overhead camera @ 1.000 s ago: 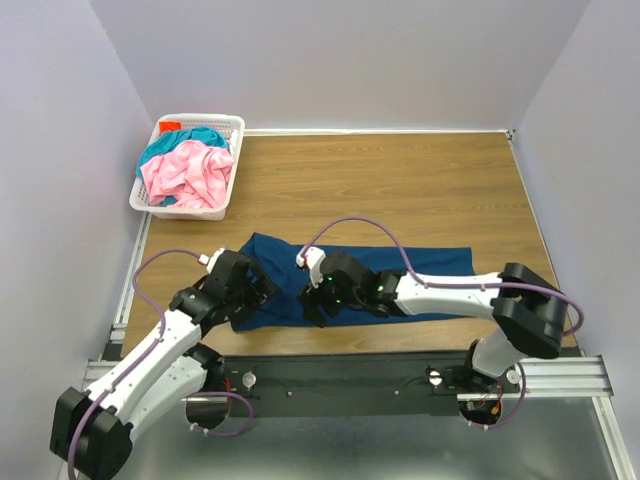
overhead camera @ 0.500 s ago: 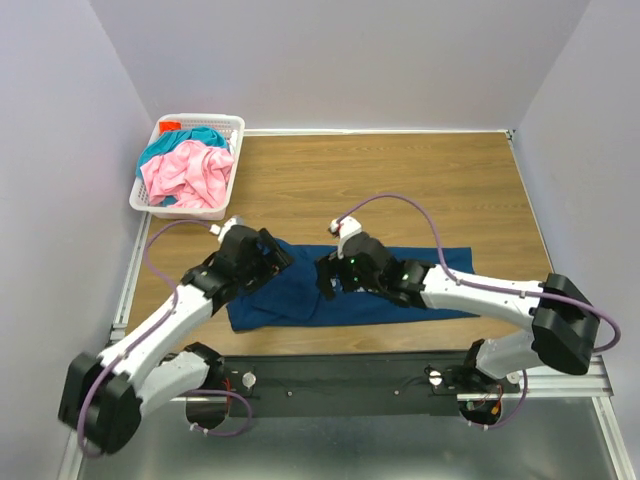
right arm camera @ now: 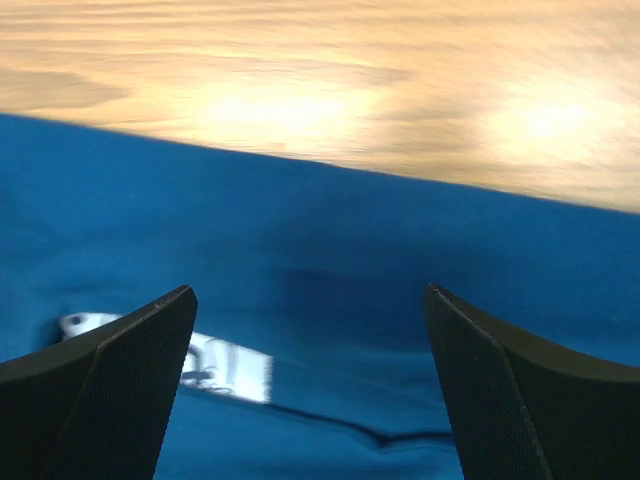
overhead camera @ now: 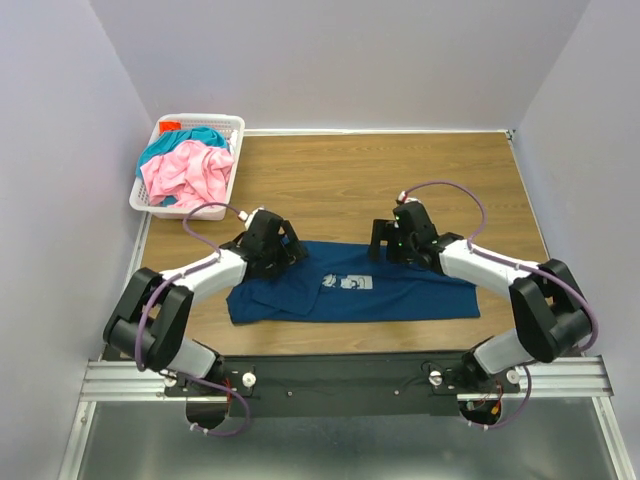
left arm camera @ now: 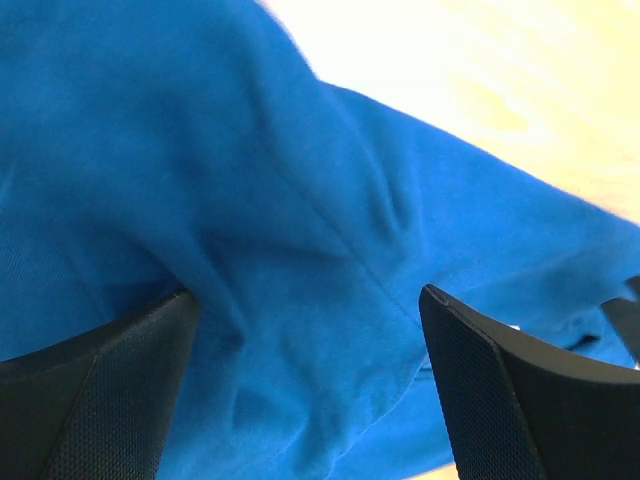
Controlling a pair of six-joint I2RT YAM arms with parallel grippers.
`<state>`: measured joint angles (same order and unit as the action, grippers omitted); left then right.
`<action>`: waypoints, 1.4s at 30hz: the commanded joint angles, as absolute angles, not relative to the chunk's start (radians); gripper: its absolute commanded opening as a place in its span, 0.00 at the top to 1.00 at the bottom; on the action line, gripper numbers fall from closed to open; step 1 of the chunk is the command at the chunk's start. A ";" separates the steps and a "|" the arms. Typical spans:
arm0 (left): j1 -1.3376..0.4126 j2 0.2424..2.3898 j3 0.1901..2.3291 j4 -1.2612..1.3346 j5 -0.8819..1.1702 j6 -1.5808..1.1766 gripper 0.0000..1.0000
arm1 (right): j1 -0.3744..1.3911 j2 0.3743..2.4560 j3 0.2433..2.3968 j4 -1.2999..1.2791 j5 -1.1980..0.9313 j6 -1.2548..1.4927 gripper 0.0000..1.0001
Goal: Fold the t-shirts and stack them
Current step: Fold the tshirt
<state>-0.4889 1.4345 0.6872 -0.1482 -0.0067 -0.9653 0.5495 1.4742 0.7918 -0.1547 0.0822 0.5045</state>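
Note:
The dark blue t-shirt [overhead camera: 420,292] lies flat as a long strip near the table's front edge, its white print [overhead camera: 347,283] facing up. My left gripper [overhead camera: 287,246] hovers open over the shirt's far left corner, with nothing between its fingers. In the left wrist view the left gripper [left arm camera: 308,295] sits just above wrinkled blue cloth [left arm camera: 300,190]. My right gripper [overhead camera: 381,240] is open at the shirt's far edge, right of the middle. The right wrist view puts the right gripper [right arm camera: 308,290] over the blue cloth [right arm camera: 350,250] and print [right arm camera: 215,365]. The pink t-shirt [overhead camera: 190,172] and teal t-shirt [overhead camera: 197,135] are bunched in the basket.
A white lattice basket [overhead camera: 232,124] stands at the table's far left corner and holds the other shirts plus something red [overhead camera: 168,126]. Bare wooden table [overhead camera: 400,180] stretches behind the blue shirt. Walls close in the left, far and right sides.
Both arms swung from the shirt's near left part to its far edge. The shirt now lies flatter with its print uncovered. The right jaws opened wider.

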 commanded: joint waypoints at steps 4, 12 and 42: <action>-0.445 1.597 0.719 -0.164 -0.029 -0.900 0.02 | 0.420 1.572 0.759 -0.181 -0.034 0.546 0.00; -0.442 1.929 1.168 -0.242 -0.092 -0.781 0.02 | 0.413 1.600 0.718 -0.179 -0.164 0.517 0.00; -0.440 2.517 2.165 -0.333 0.256 -0.584 0.02 | 0.793 1.492 0.848 -0.205 -0.122 0.422 0.00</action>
<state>-0.4377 2.5443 2.2063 -0.3439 0.1814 -0.6052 0.7994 1.4845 0.7624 -0.1600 -0.2764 0.4316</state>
